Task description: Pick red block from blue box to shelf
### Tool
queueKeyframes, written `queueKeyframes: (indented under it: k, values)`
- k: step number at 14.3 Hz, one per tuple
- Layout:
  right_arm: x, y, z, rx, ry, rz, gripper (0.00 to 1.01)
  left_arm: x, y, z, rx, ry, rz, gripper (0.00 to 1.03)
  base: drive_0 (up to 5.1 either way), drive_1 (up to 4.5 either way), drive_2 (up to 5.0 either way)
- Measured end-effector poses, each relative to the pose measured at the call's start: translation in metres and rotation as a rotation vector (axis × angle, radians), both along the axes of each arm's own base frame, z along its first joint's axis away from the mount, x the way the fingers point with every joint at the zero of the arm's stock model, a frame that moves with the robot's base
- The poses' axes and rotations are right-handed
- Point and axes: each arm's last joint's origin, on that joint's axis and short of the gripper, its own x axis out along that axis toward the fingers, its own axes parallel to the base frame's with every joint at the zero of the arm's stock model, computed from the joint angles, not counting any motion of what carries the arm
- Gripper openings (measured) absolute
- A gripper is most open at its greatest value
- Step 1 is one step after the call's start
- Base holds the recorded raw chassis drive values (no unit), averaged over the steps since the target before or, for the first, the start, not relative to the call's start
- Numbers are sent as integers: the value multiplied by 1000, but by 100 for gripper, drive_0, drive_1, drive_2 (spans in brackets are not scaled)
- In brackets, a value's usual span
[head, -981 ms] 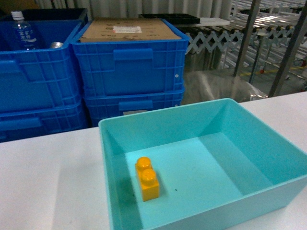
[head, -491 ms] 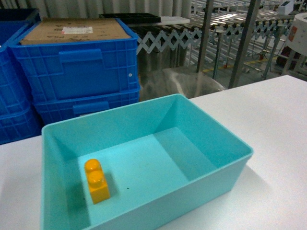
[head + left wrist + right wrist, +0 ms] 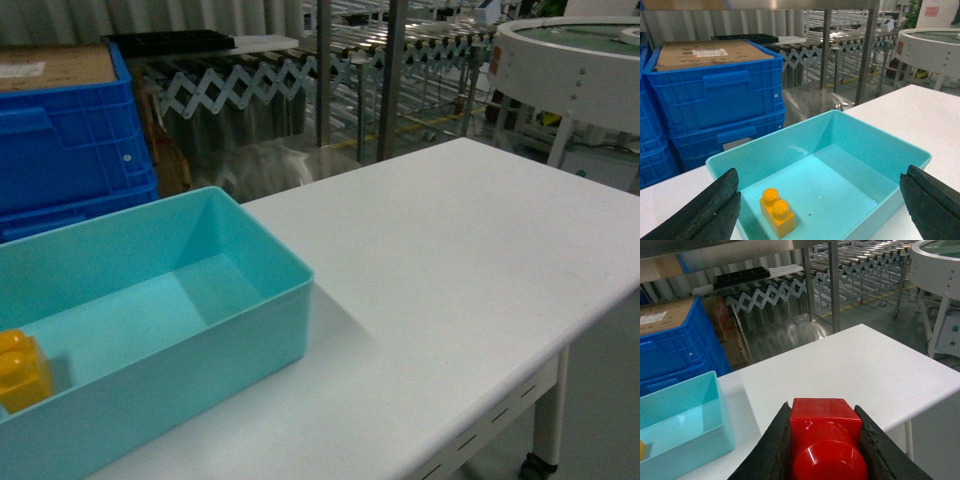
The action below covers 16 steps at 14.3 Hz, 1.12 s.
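The red block (image 3: 825, 440), studs facing the camera, is clamped between the black fingers of my right gripper (image 3: 823, 412), which hangs above the white table (image 3: 850, 365) to the right of the blue box (image 3: 682, 412). My left gripper (image 3: 818, 205) is open wide over the blue box (image 3: 865, 145), with a finger (image 3: 705, 210) on each side of the view. A yellow-orange brick (image 3: 777, 214) stands on the box floor. Steel uprights of the shelf (image 3: 392, 70) rise behind the table. Neither gripper shows in the head view.
Stacked dark blue crates (image 3: 60, 140) topped with cardboard stand behind the box. An accordion roller conveyor (image 3: 250, 85) runs behind the uprights. A round white table (image 3: 570, 60) sits at the far right. The white table (image 3: 480, 230) ends at its right and near edges.
The head view has swung to the right: the blue box and the crates slid to the left edge, and the bare table and the round white table came into view.
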Motion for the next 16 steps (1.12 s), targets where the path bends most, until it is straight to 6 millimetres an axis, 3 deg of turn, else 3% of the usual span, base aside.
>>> queueKeyframes:
  k: [7,10,16]
  values:
    - [1,0,-2,3,12,8,27,0,0,0,0,-1,2,98,294,-565,-218]
    - [1,-1,-2,2,12,-9,27,0,0,0,0,-3,-1,98,-144,-144,-144]
    - [1,0,-2,3,11,4,27,0,0,0,0,0,3,98,-175,222,-573]
